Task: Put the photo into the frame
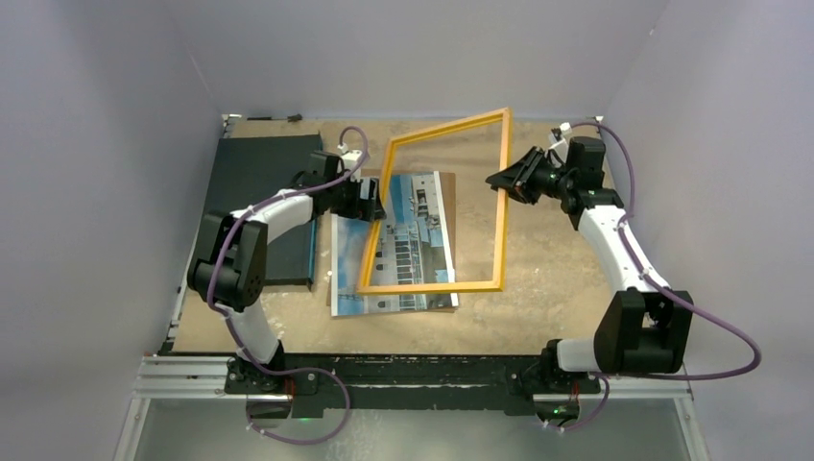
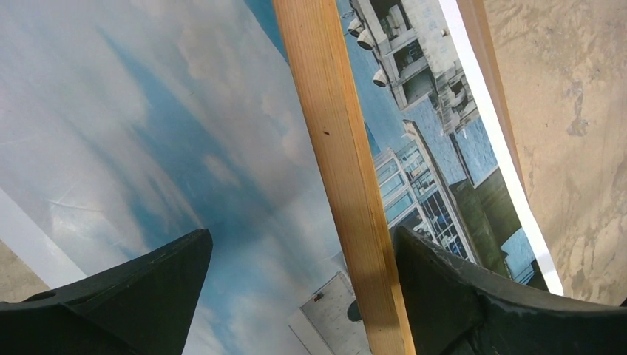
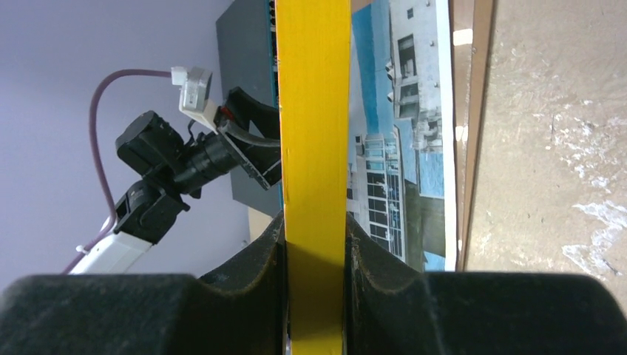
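The frame (image 1: pixel 432 286) is yellow-orange and stands tilted, its left bar low over the photo (image 1: pixel 422 230) and its right bar raised. My right gripper (image 1: pixel 501 181) is shut on the frame's right bar (image 3: pixel 314 111), both fingers pressed on it (image 3: pixel 316 244). My left gripper (image 1: pixel 372 202) is open, its jaws wide apart and straddling the frame's wood-toned left bar (image 2: pixel 340 148), which lies against the right finger (image 2: pixel 444 281). The photo (image 2: pixel 148 111) lies face up on the brown backing board (image 1: pixel 447 206), sky and building showing (image 3: pixel 384 148).
A dark flat slab (image 1: pixel 259 168) lies at the back left beside the left arm. The sandy brown table top (image 1: pixel 557 279) reaches the grey walls at the back and on both sides. The board's edge (image 2: pixel 492 81) borders bare table (image 2: pixel 577 111).
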`<move>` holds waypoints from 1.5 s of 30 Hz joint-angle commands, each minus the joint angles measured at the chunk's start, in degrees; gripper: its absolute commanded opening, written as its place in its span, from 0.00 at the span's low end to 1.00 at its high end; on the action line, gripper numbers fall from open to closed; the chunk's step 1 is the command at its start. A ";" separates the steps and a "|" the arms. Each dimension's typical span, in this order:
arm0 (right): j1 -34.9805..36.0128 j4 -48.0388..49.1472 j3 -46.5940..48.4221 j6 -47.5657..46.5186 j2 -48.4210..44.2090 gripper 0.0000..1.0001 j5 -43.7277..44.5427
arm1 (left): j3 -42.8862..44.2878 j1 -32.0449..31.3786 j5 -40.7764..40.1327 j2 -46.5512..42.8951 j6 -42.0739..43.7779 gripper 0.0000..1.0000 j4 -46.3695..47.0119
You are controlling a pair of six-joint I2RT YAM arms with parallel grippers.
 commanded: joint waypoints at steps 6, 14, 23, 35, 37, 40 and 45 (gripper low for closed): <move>-3.80 10.70 3.56 0.21 -4.07 0.00 -0.21 | 1.56 3.81 11.02 -1.55 7.13 0.96 -5.80; -3.78 24.21 -3.65 9.48 -6.08 0.00 -3.58 | -0.67 4.10 32.00 -2.07 -1.46 0.96 -0.02; -3.79 22.05 -1.38 11.81 -6.25 0.00 -5.30 | -2.21 3.95 32.50 -2.75 -5.73 0.96 5.41; -3.97 -12.42 11.72 -14.78 -1.36 0.00 9.11 | 2.52 9.84 32.14 -6.04 1.36 0.97 -2.57; -4.05 -14.80 12.70 -16.86 -0.49 0.00 10.27 | 2.82 9.61 28.35 -5.36 5.40 0.97 -5.59; -4.27 -18.44 15.35 -19.85 0.59 0.00 13.21 | 2.44 9.42 21.90 -4.21 9.92 0.93 -8.01; -4.84 -26.08 21.39 -24.89 3.68 0.00 18.09 | 2.52 6.27 11.06 0.27 17.19 0.82 -11.55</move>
